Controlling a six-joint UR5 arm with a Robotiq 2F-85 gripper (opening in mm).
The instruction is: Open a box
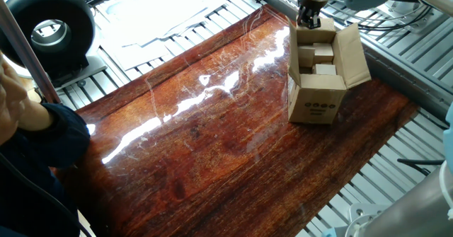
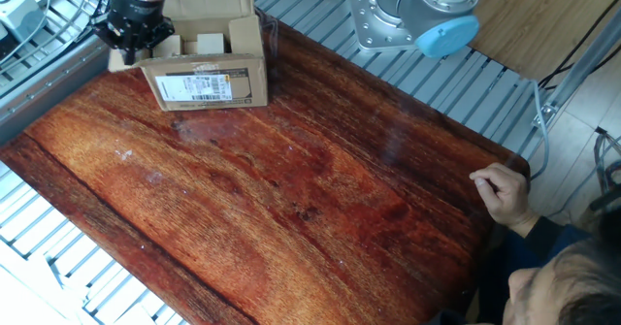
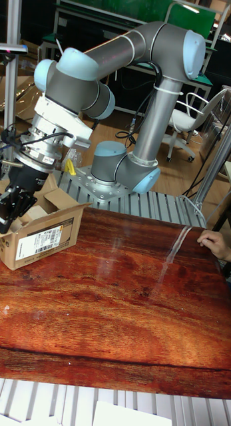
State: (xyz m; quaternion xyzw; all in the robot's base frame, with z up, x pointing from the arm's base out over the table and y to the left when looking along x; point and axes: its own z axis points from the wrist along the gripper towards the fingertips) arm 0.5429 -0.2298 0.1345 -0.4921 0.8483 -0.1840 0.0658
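Observation:
The box (image 1: pixel 320 88) stands at the far right of the wooden table, a brown carton with a row of dark round marks on its near end. Its side flaps are folded outward, and pale blocks (image 1: pixel 317 56) show inside. In the other fixed view the box (image 2: pixel 209 73) shows a white label on its side. My gripper (image 1: pixel 309 18) is at the far end of the box, pressing on the end flap (image 2: pixel 118 59), which leans outward. The black fingers (image 3: pixel 10 206) look closed together, with nothing held between them. The gripper (image 2: pixel 131 36) hides most of that flap.
A person sits at the table with a hand (image 2: pixel 500 191) on its edge, far from the box. The arm's base (image 2: pixel 408 15) stands on the slatted metal bench behind the table. A black round device (image 1: pixel 49 28) and papers lie at the back left.

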